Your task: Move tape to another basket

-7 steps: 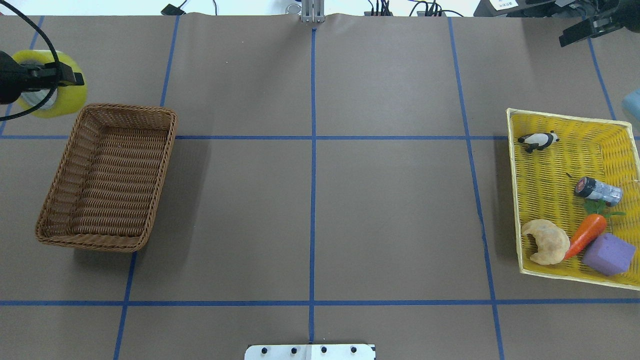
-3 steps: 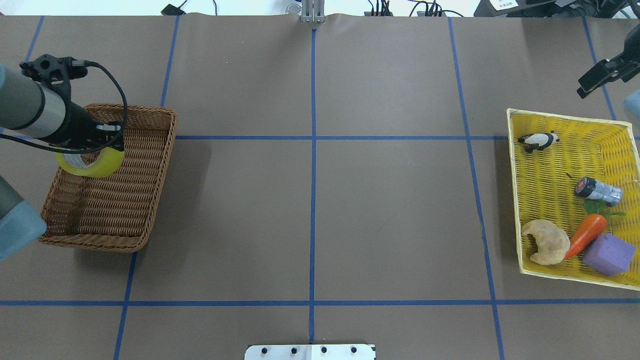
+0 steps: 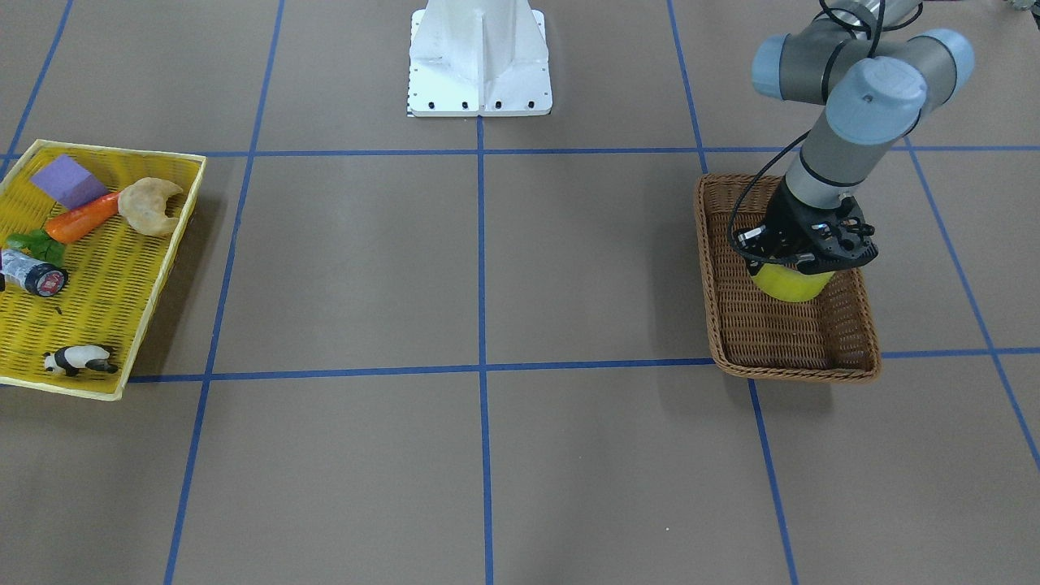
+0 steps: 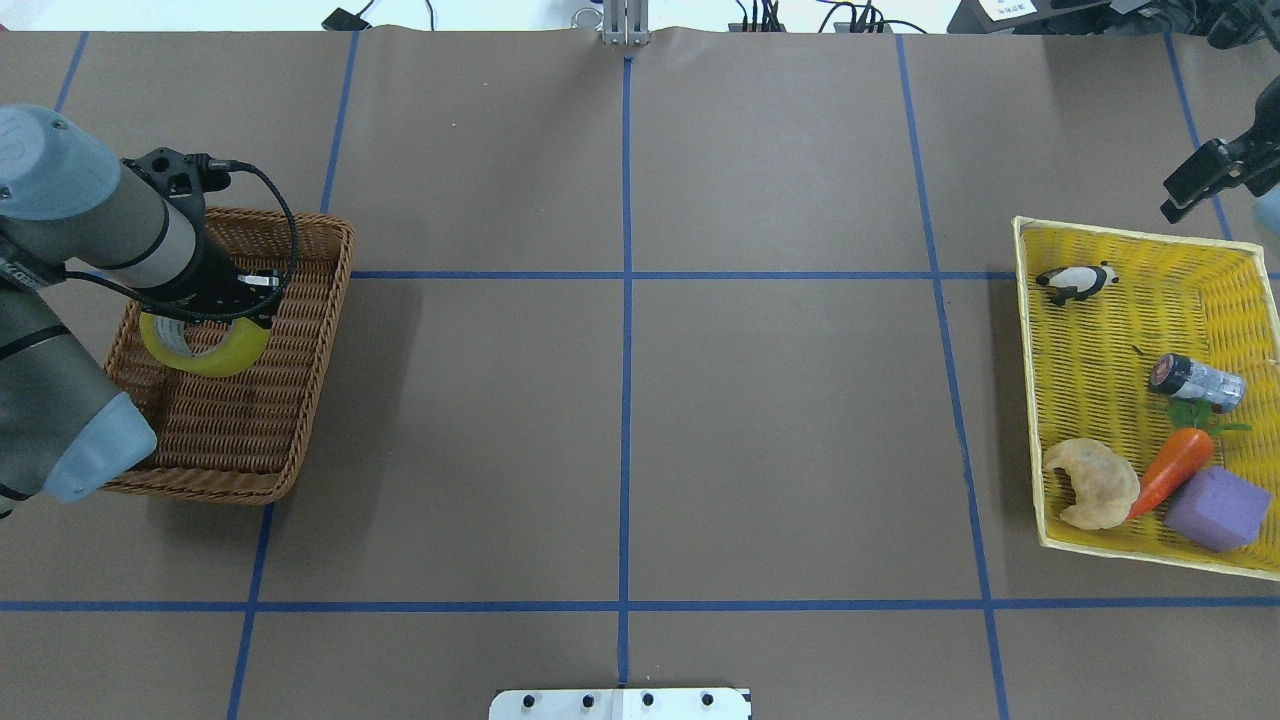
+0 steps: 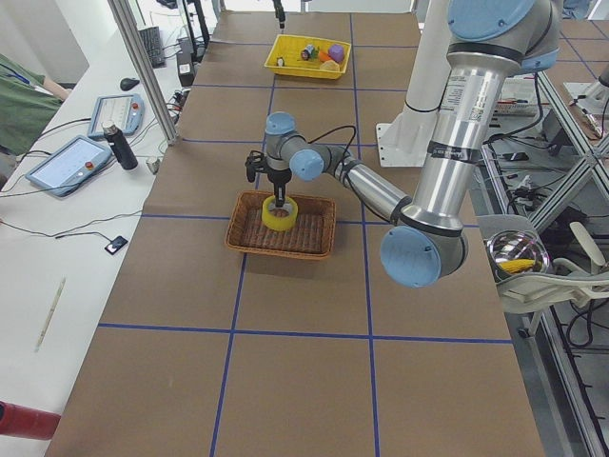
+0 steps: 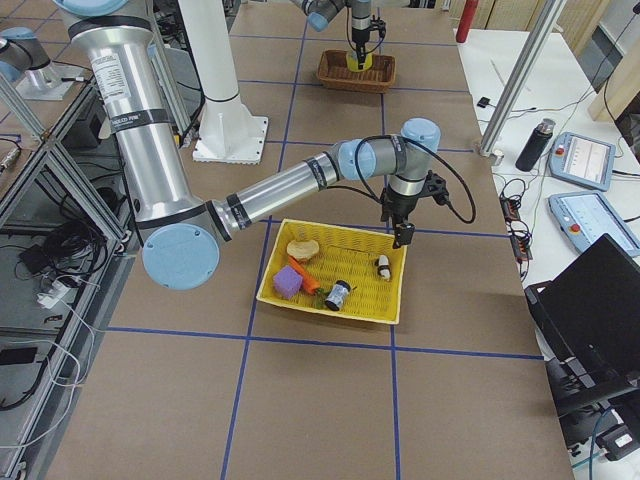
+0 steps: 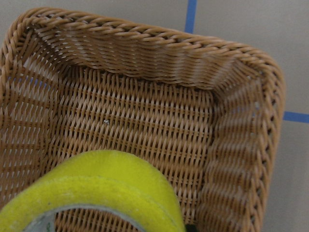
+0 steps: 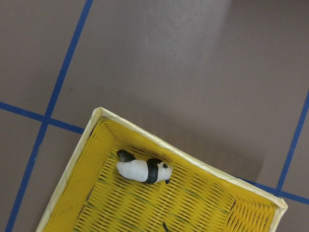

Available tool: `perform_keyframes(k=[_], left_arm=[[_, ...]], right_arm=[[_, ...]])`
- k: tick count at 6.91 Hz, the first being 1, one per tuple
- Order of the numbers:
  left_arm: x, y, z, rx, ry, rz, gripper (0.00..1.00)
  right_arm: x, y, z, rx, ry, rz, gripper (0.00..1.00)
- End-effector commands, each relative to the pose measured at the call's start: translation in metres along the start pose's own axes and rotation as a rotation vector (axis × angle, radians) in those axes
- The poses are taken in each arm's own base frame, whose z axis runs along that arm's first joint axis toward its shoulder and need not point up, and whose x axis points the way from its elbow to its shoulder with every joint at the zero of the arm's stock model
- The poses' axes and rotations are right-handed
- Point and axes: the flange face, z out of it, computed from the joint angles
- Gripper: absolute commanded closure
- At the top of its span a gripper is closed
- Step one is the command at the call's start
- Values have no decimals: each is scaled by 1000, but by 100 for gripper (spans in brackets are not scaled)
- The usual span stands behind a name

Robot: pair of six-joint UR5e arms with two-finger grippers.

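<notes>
holding the tape over the wicker basket, the left gripper is clamping the roll by its wall, jaws narrow on it. the tape is hanging low inside the basket's outline, near the middle and a bit toward 12 o'clock in the overhead view; cannot tell if it is touching the woven floor. progress, as a judgement: the carry is looking mostly done, with the release and pulling the arm clear not yet done. the right gripper is hovering at about 1 o'clock of the yellow tray; wide or narrow, cannot tell. the tape is showing glossy and translucent yellow-green, a wide ring with a pale grey core. the basket is showing stiff brown wicker, rectangular, with rounded corners, a braided rim and sloping walls. the tray is showing thin yellow plastic mesh, shallow, with a small panda figure lying near its 11 o'clock corner.
</notes>
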Motion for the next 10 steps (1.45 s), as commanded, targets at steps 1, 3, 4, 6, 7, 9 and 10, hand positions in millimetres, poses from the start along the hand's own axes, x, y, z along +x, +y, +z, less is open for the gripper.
perform_keyframes(k=[1, 3, 4, 6, 7, 9, 10], left_arm=[[-10, -4, 24, -38, -38, -5, 98], [-13, -1, 26, -51, -31, -2, 1], [-16, 0, 25, -51, -34, -4, 1], [-44, -6, -16, -9, -27, 7, 1], [-74, -16, -52, -1, -67, 84, 1], [-179, -60, -114, -12, -119, 228, 1], [-250, -75, -118, -55, -49, 235, 1]], right_arm=[[0, 6, -9, -16, -47, 35, 0], [7, 6, -16, -1, -34, 53, 0], [10, 7, -15, -1, -29, 58, 0], [12, 7, -18, 6, -26, 58, 0], [17, 8, -18, 6, -17, 64, 0], [74, 41, -17, 29, 5, 126, 0], [92, 57, -8, 26, 4, 151, 0]])
